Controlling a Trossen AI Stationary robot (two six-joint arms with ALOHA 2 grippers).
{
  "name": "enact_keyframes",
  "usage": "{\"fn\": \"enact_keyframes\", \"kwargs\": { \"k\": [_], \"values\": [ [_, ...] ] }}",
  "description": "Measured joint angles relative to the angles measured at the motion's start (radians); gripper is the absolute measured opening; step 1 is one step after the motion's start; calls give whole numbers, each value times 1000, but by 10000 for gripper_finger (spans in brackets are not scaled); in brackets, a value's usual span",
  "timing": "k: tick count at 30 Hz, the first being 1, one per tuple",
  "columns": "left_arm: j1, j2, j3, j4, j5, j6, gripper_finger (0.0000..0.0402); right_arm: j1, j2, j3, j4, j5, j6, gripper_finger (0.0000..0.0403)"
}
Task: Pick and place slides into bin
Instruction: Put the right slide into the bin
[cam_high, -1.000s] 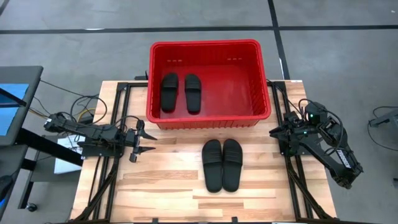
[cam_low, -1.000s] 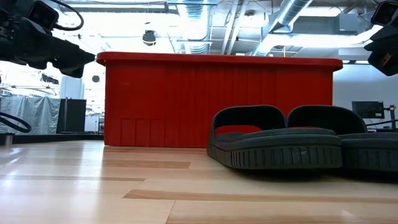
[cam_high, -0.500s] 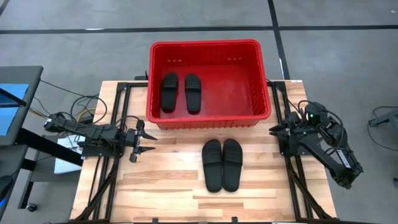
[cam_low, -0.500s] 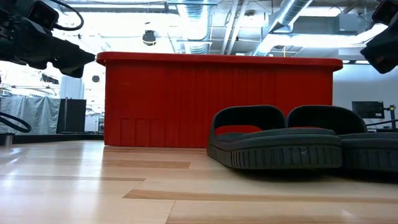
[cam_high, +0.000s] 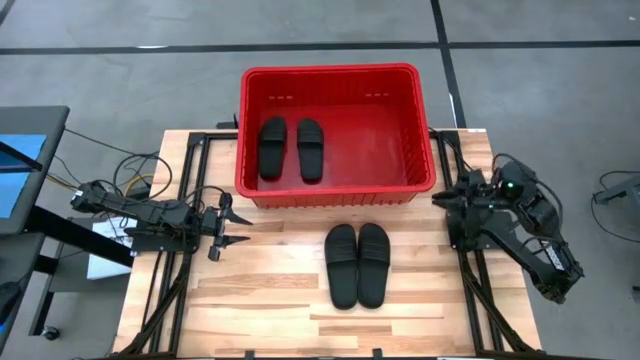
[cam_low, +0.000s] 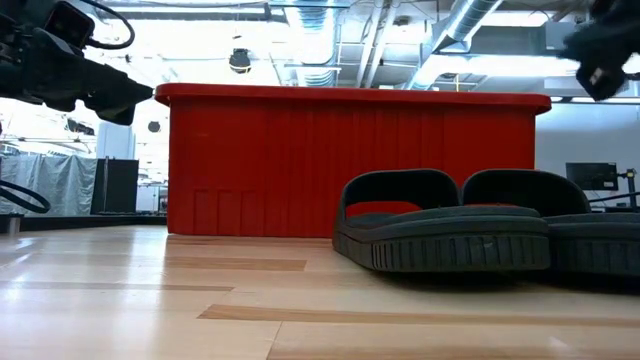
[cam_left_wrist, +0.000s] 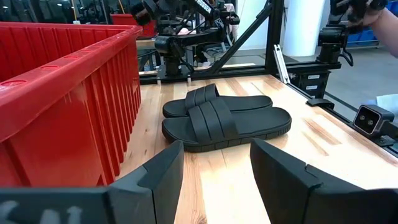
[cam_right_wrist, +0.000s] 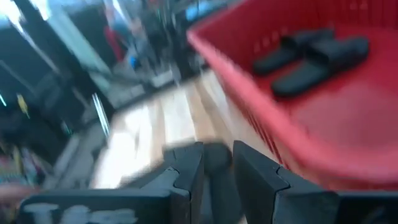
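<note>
The right gripper (cam_high: 441, 203) hangs beside the right front corner of the large red slotted plastic bin (cam_high: 338, 190), its two dark fingers (cam_right_wrist: 186, 168) parted and holding nothing. The left gripper (cam_high: 238, 228) waits at the table's left side, fingers spread wide and likewise empty, aimed across the boards.

Two matching black slip-on slides (cam_high: 290, 148) already lie side by side in the left half of the bin. The other pair of black open-toed slides (cam_high: 357, 263) sits together on the pale wooden table (cam_high: 270, 300), touching one another, just in front of the bin's front wall and between the two arms.

The step in hand looks like the right arm's reach for that remaining pair. From where it hangs, the gripper has to come down toward the table's middle. It would do well to approach the nearer slide from above, straddle the wide strap crosswise and close on that alone, so the neighbouring slide is not dragged along.
</note>
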Motion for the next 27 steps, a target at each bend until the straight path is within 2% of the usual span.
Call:
{"fn": "enact_keyframes", "kwargs": {
  "k": [4,7,11,12,14,18,23,27],
  "values": [
    [0,0,0,0,0,0,178,0,0,0,204,1,288,77],
    [0,0,0,0,0,0,178,0,0,0,377,45,331,77],
    [0,0,0,0,0,0,178,0,8,0,527,217,337,77],
    [0,0,0,0,0,0,178,0,24,0,578,232,354,77],
    [0,0,0,0,0,0,178,5,67,0,698,193,411,77],
    [0,0,0,0,0,0,178,36,161,5,932,12,431,77],
    [0,0,0,0,0,0,178,101,314,-1,884,-28,332,77],
    [0,0,0,0,0,0,178,224,432,14,885,-25,206,77]
  ]
}}
